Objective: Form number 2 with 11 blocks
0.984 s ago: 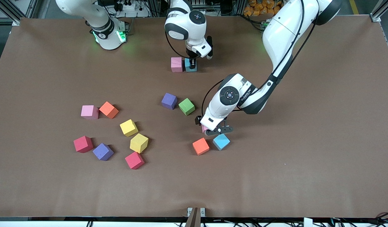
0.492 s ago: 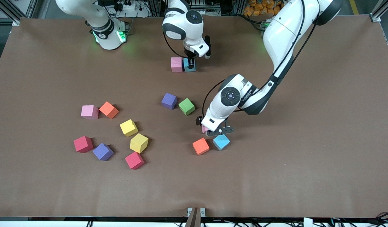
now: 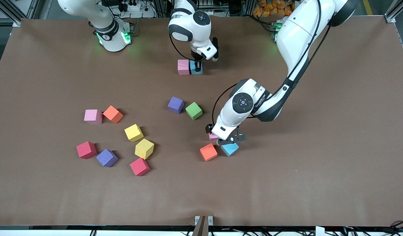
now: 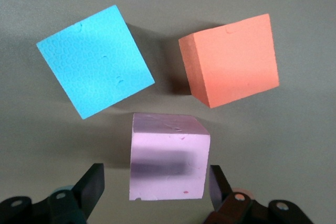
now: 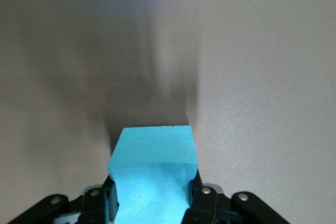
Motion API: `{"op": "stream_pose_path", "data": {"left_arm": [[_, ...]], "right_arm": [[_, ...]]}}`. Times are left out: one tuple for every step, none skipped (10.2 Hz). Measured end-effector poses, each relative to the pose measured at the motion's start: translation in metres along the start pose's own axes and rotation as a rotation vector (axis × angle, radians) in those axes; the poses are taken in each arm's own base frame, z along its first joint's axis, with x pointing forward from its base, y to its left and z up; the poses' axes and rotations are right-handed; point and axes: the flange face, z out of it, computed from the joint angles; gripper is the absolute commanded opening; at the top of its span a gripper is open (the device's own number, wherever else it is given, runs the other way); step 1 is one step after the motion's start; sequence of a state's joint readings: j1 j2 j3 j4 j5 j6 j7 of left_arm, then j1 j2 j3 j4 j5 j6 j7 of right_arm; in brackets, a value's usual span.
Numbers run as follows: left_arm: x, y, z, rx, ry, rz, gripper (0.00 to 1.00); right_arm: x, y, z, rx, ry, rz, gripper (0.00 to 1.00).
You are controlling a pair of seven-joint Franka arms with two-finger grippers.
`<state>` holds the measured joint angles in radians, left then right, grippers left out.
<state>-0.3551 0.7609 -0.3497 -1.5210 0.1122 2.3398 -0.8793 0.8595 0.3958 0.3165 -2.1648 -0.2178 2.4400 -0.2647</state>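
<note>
As the cubes look light, squashy foam | right gripper (image 3: 197, 67) pinches light blue cube (image 5: 152, 182), flat sides dented, near table's (image 3: 319, 164) robot edge | left gripper (image 4: 157, 192) spread astride pink foam cube (image 4: 168, 163), mid-table; take flat sides.

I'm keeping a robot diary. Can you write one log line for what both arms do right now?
left gripper: open around pink cube | right gripper: shut on light blue cube, beside placed pink cube

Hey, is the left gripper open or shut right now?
Open. The left gripper straddles a pink cube, with gaps between its fingers and the cube's sides.
</note>
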Motion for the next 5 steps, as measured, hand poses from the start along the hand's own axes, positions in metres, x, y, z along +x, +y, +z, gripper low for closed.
{"op": "stream_pose_path", "data": {"left_arm": [[-0.003, 0.001, 0.003, 0.005, -0.006, 0.003, 0.89], [-0.007, 0.004, 0.007, 0.009, -0.012, 0.011, 0.89], [-0.012, 0.006, 0.012, 0.014, -0.020, 0.017, 0.89], [-0.015, 0.006, 0.019, 0.019, -0.028, 0.017, 0.89], [-0.016, 0.006, 0.024, 0.023, -0.035, 0.016, 0.89]], "right_arm": [[0.000, 0.000, 0.000, 0.000, 0.000, 0.000, 0.00], [0.000, 0.000, 0.000, 0.000, -0.002, 0.000, 0.00], [-0.001, 0.000, 0.000, 0.001, -0.006, 0.000, 0.00], [-0.002, 0.000, 0.000, 0.002, -0.013, 0.000, 0.00], [-0.002, 0.000, 0.000, 0.003, -0.017, 0.000, 0.00]]}}
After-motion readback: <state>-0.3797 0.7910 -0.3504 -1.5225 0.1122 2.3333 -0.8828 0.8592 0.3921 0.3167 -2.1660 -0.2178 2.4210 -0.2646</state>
